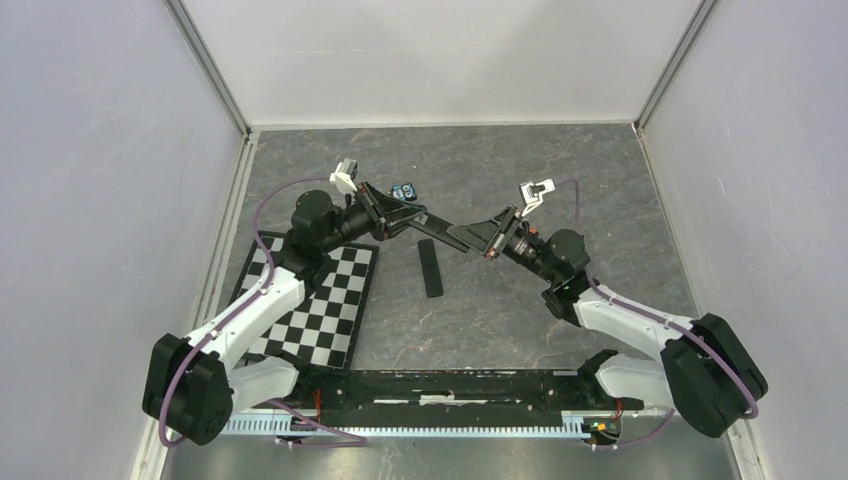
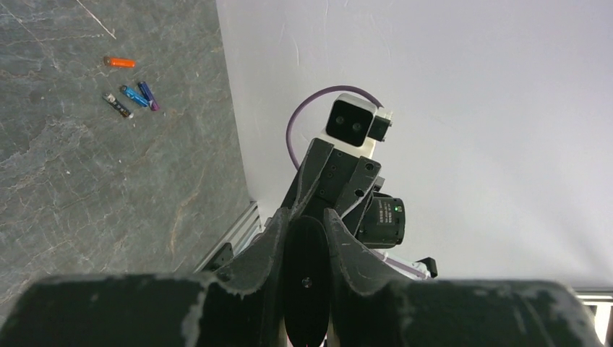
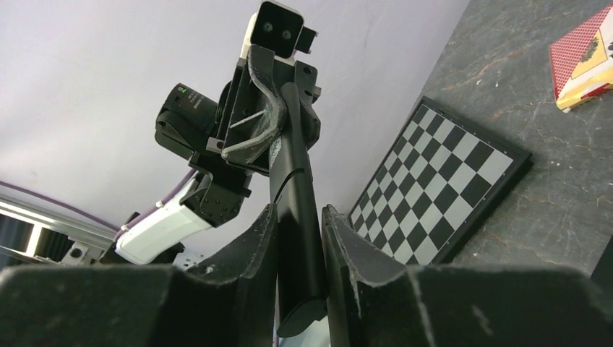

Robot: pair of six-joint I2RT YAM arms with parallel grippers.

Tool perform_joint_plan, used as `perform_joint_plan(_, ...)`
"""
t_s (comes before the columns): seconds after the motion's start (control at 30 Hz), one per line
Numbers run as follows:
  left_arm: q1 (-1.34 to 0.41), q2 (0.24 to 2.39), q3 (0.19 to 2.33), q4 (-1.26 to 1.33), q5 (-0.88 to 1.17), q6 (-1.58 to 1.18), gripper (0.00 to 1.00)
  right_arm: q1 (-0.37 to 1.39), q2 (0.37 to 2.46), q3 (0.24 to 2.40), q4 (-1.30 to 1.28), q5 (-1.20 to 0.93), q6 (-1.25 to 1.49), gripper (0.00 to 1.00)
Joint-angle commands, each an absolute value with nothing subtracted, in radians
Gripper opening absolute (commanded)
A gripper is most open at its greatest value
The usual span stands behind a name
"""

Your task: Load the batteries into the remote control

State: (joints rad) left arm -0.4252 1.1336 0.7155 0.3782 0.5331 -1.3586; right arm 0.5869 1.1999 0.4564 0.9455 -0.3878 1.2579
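Both arms meet in mid-air over the grey marbled counter (image 1: 560,180), and between them hangs the slim black plastic remote control (image 3: 289,144). The left gripper (image 2: 303,217) has its jaws narrow, clamped on one end. The right gripper (image 3: 296,213) has its jaws part open around the other end, not yet gripping. The tiny cylindrical batteries (image 2: 134,95), orange, blue and purple, lie loose on the counter by the foot of the white wall, well apart from the remote. This reads as readying the remote, likely baring its compartment, with no battery loaded yet. To do it well: one grip firm as the anchor, the other working gently along the body, no twisting, and the remote low enough that a slip lands softly
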Motion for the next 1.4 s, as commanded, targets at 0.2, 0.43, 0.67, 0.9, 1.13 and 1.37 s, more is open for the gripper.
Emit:
perform_joint_plan(0.2, -0.411, 1.06, 0.756, 0.464, 0.526, -1.333, 0.02, 0.565, 1.136, 0.422, 0.727, -0.372, 1.152, 0.21)
perform_joint_plan(0.43, -0.412, 1.061, 0.744, 0.463, 0.528, -1.337, 0.02, 0.565, 1.128, 0.405, 0.792, -0.377, 1.172, 0.61)
perform_joint_plan(0.67, -0.41, 1.058, 0.748, 0.462, 0.528, -1.339, 0.02, 0.563, 1.138, 0.364, 0.887, -0.4, 1.22, 0.39)
perform_joint_plan(0.9, -0.408, 1.065, 0.732, 0.477, 0.528, -1.395, 0.02, 0.542, 1.118, 0.304, 0.987, -0.43, 1.227, 0.18)
perform_joint_plan(1.13, -0.407, 1.071, 0.714, 0.494, 0.523, -1.391, 0.02, 0.528, 1.11, 0.306, 0.984, -0.455, 1.214, 0.45)
perform_joint_plan(1.37, -0.407, 1.105, 0.693, 0.493, 0.517, -1.257, 0.02, 0.529, 1.116, 0.346, 0.905, -0.449, 1.179, 0.76)
